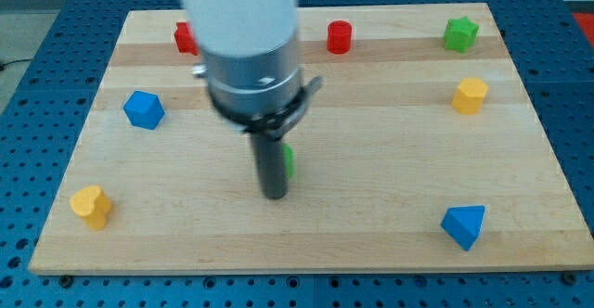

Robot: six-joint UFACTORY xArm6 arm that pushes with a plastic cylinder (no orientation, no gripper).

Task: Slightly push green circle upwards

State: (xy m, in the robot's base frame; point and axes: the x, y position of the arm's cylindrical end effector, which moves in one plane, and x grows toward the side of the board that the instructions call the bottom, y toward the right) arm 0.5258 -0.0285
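The green circle (290, 160) is mostly hidden behind my dark rod near the board's middle; only a thin green sliver shows at the rod's right side. My tip (274, 196) rests on the board just below and slightly left of that sliver, touching or very close to the block. The arm's white and grey body covers the area above it.
The wooden board (371, 206) holds a red block (186, 37) partly hidden by the arm, a red cylinder (340, 36), a green star (459, 33), a yellow hexagon (470, 96), a blue block (144, 109), a yellow heart (91, 206) and a blue triangle (463, 225).
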